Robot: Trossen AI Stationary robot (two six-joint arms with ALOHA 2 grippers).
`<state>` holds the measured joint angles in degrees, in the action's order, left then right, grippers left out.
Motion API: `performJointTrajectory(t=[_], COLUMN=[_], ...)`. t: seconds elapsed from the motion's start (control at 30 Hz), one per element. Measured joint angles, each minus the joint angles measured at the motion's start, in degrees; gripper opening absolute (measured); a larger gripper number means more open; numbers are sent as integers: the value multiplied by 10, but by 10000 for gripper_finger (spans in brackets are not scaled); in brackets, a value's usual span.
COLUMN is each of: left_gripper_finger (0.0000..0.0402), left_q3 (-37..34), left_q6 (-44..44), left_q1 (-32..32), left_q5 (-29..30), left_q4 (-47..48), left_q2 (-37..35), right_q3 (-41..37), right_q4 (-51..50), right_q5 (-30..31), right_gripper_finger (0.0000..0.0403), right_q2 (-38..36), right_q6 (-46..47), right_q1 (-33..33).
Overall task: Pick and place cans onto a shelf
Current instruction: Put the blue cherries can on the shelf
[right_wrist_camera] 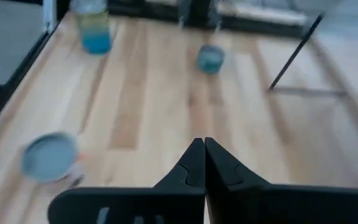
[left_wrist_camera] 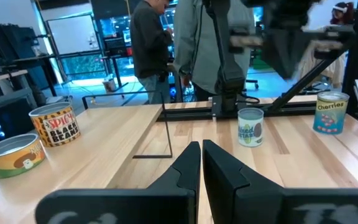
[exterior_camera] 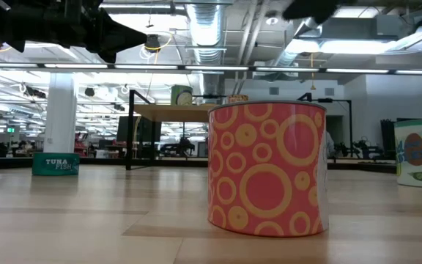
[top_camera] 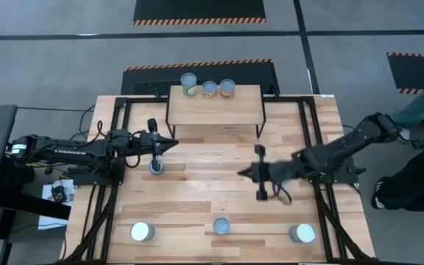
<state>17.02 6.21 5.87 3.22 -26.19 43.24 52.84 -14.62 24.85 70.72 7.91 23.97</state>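
Left end effector (top_camera: 169, 144) hangs above the table (top_camera: 197, 199), tips pressed together, pinching nothing; the left wrist view shows my two dark fingers (left_wrist_camera: 188, 171) nearly touching. Right end effector (top_camera: 243, 173) is also pressed together and empty, out over the table's middle on the front right side of the shelf (top_camera: 214, 107).

Landmark is the shelf. Three cans already stand on its back edge: green-label can (top_camera: 188, 84), orange can (top_camera: 210, 89), red-label can (top_camera: 227, 89). Tuna can (top_camera: 156, 167) sits on the table in front of the shelf's left corner, just beside and below my left end effector, a little behind its tips. Three more sit well in front of the shelf along the table's near edge: left can (top_camera: 142, 232), circle-pattern can (top_camera: 221, 226), right can (top_camera: 301, 233). I count eight cans; the eighth stands under my right arm.

Handling, as a guess: rigid metal cylinders, won't deform, smooth painted sides probably slippery, likely moderately heavy if full. Tuna can is squat, so tipping risk looks low. I'd take it across the side wall at mid height, tips spread wider than its diameter first, squeezing on opposite sides. Rim grabs look poor. To reach it my left end effector needs to back up slightly, spread, and drop.
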Motion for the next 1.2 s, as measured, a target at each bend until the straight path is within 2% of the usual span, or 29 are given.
performJointTrajectory(t=[0.13,0.33,0.5,0.63,0.83,1.2], left_gripper_finger=[9,9,9,9,9,9], left_q3=[0,-3,-4,-4,-4,-4], left_q6=[-14,-32,-17,-12,-11,-5], left_q1=[0,-14,-52,-66,-67,-66], left_q5=[-3,-66,-37,-25,-24,-24], left_q4=[0,-2,2,2,11,16], left_q2=[0,0,0,0,0,0], right_q3=[1,33,65,67,67,68], right_q4=[-56,-192,-290,-331,-347,-342], right_q5=[52,88,100,100,56,-85], right_gripper_finger=[10,10,10,10,10,5], right_q2=[18,17,17,18,18,24], right_q6=[104,338,482,581,693,868], right_q1=[78,170,234,268,302,330])
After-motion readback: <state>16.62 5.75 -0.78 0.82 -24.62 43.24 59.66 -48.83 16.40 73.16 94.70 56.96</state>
